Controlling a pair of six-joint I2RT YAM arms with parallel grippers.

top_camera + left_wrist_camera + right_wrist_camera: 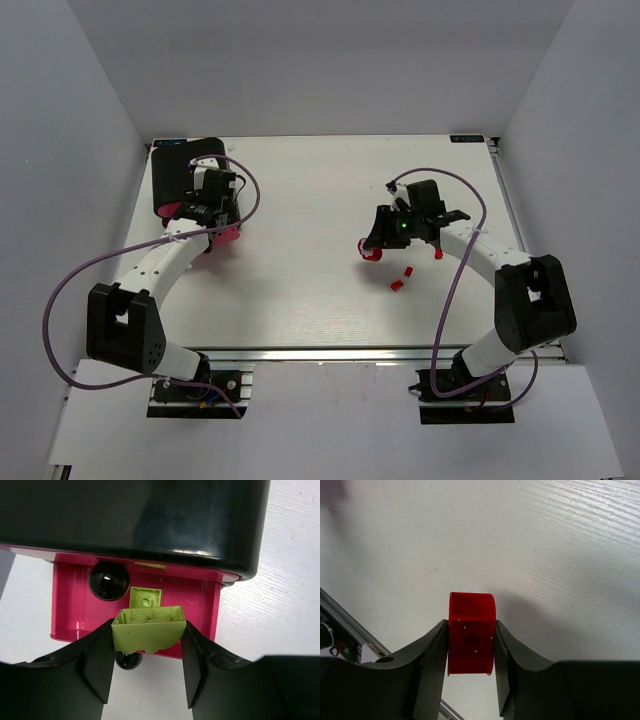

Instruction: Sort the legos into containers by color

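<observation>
Two lime bricks point(148, 629), one open pink drawer point(75, 615), one clamped red brick point(471, 635)

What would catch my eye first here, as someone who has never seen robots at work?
Probably the lime-yellow brick pinched in the left end effector, right at an open pink drawer where a second lime brick already lies. Next, the red brick clamped in the right end effector above the white table, with a few loose red bricks lying nearby.
</observation>
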